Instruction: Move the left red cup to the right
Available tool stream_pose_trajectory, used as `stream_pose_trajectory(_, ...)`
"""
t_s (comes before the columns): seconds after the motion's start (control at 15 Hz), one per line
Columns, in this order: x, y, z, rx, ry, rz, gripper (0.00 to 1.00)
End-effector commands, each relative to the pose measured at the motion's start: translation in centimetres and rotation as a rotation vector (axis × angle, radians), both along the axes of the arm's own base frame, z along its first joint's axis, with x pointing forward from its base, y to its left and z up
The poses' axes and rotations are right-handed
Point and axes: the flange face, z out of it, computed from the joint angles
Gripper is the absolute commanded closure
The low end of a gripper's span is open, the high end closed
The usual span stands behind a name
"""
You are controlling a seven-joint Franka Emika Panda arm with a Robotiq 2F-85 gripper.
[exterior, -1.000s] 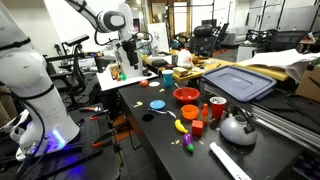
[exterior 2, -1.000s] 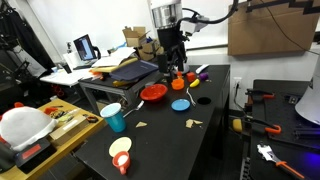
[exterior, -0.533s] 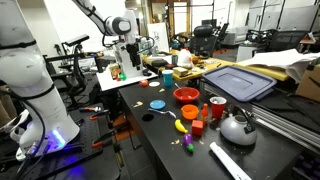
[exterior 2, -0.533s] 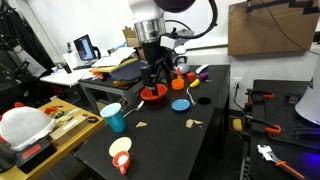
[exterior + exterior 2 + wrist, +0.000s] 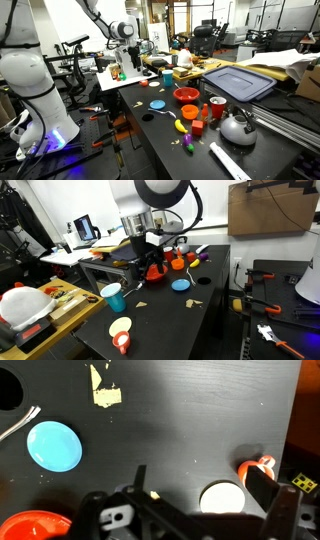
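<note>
The left red cup (image 5: pixel 121 330) is a small, short red-orange cup with a pale inside. It stands beside a pale disc near the front end of the black table (image 5: pixel 165 320). My gripper (image 5: pixel 148 270) hangs over the table beside the wide red bowl (image 5: pixel 155 274), well apart from the cup. It also shows far back in an exterior view (image 5: pixel 136 66). In the wrist view my gripper (image 5: pixel 198 475) is open and empty, fingers wide apart, with the pale disc on the table between them. A small red-orange thing (image 5: pixel 252 464) shows partly behind the right finger. It is the cup.
A blue disc (image 5: pixel 180 284) (image 5: pixel 54 445), a pale disc (image 5: pixel 222 498) and a paper scrap (image 5: pixel 105 395) lie on the table. A blue cup (image 5: pixel 113 297) stands near the table's left edge. A taller red cup (image 5: pixel 216 108) and a metal kettle (image 5: pixel 237 127) stand together.
My arm has swung from over the cluttered back of the table toward the blue cup's end and has come lower. The gripper stays open. No object has moved.
</note>
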Motion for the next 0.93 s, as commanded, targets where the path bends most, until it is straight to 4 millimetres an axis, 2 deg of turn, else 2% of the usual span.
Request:
stream_pose_trajectory(0.0,1.2,1.6,-1.2,-0.018,-0.002,-0.032,0.0)
stream_pose_trajectory(0.87,3.4,6.8,-6.4,-0.027,0.048,-0.105,0.0)
